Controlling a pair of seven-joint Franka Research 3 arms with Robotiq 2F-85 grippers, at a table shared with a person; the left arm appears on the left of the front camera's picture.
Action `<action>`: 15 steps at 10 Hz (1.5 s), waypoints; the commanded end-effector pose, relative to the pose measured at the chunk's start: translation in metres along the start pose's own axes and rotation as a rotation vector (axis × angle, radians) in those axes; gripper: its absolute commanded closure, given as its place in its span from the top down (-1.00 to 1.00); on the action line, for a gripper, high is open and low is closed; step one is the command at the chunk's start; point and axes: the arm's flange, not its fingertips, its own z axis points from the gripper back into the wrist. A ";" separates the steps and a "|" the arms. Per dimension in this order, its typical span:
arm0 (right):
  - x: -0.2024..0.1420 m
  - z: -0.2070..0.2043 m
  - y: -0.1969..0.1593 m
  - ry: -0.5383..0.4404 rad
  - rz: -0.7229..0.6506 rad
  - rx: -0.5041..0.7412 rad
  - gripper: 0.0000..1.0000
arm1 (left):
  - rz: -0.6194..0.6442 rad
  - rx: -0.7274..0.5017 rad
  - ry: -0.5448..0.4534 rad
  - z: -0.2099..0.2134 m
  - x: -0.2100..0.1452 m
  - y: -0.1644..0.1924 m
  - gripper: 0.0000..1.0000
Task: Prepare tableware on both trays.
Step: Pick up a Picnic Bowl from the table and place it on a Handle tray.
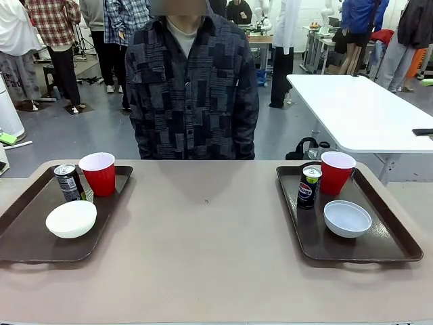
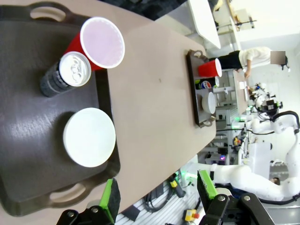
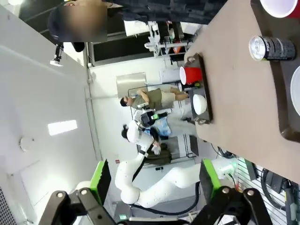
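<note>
On the left tray [image 1: 27, 237] stand a red cup [image 1: 99, 173] at the far side, a dark can [image 1: 68, 183] just beside it on its left, and a cream-white bowl [image 1: 71, 219] nearer to the robot. The can and the cup are very close together; I cannot tell if they touch. The bowl lies apart from both, near the tray's right rim.

On the right tray [image 1: 392, 244] a second red cup [image 1: 336, 172] stands at the far side, a second dark can [image 1: 309, 187] with a blue logo stands just beside it on its left, and a pale bowl [image 1: 347, 219] sits nearer, in the middle of the tray. All things are upright.

Both trays rest on the beige counter [image 1: 210, 250], well apart, one at each end. A person in a dark patterned shirt [image 1: 193, 88] stands at the far edge, between the trays.

The left tool [image 2: 158, 194] hangs short of the near edge of the counter, its green pads [image 2: 110, 197] wide apart with nothing between them. The right tool [image 3: 153, 180] is also spread wide and grips nothing; its view looks along the counter edge.
</note>
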 end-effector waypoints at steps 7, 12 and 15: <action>-0.027 0.006 -0.033 0.194 0.149 -0.252 1.00 | -0.010 -0.020 -0.002 0.001 0.002 -0.001 0.74; -0.023 -0.001 -0.034 0.191 0.127 -0.245 1.00 | -0.010 -0.020 -0.002 0.001 0.002 -0.001 0.74; -0.023 -0.001 -0.034 0.191 0.127 -0.245 1.00 | -0.010 -0.020 -0.002 0.001 0.002 -0.001 0.74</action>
